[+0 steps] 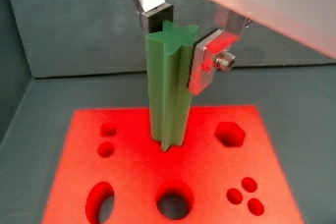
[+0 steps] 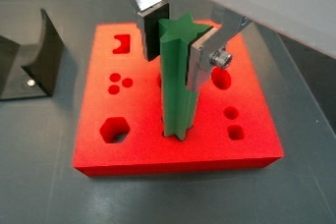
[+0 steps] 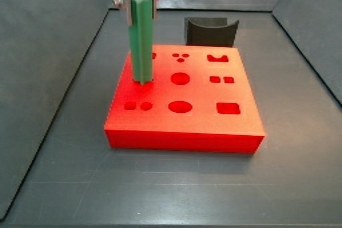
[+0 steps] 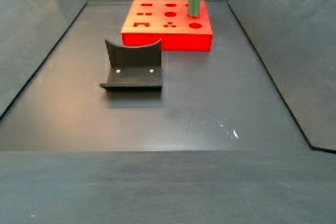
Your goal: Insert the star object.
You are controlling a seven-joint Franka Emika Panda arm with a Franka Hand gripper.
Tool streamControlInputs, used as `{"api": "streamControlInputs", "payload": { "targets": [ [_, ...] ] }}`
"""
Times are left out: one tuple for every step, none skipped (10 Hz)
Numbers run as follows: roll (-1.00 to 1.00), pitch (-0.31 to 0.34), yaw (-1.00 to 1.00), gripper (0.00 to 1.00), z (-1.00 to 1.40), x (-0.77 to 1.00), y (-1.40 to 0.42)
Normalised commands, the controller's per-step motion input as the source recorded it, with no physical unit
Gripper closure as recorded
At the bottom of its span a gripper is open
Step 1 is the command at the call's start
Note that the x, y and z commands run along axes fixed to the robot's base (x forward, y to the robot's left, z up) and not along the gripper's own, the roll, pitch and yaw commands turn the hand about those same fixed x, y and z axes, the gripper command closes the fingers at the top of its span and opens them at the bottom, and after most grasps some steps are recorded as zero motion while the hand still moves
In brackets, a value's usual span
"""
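Gripper stands over the red block, its silver fingers clamped on the upper end of the star object, which hangs straight down from between them. The bar's lower tip sits at the block's top face, right below the hand; both wrist views suggest it has met or just entered a hole, but how deep I cannot tell. In a side view the green bar stands upright near one edge of the block, other shaped holes spread out to the side of the hand. The fixture stands well apart from the hand, on the floor. Handling, as I judge it: a rigid plastic peg, light, not fragile, smooth enough to slip or twist if the pads bear on ridges and not on flats. Long and held high, so small tilt at the hand swings the tip. The present hold near the top looks right, leaving the lower length free to go in.
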Motion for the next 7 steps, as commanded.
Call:
{"api": "streamControlInputs", "payload": {
  "targets": [
    [0.0,-0.04,0.0,1.0,-1.0,0.11,0.0],
    [-0.02,-0.11,0.0,1.0,-0.99,0.29,0.0],
    [0.0,-0.134,0.0,1.0,-0.9,0.21,0.0],
    [0.0,-0.161,0.0,1.0,-0.91,0.19,0.0],
    [0.0,-0.136,0.0,1.0,-0.96,0.15,0.0],
    [0.0,-0.124,0.0,1.0,-0.99,0.12,0.0],
    [0.07,-0.144,0.0,1.0,-0.95,0.0,0.0]
  ]
}}
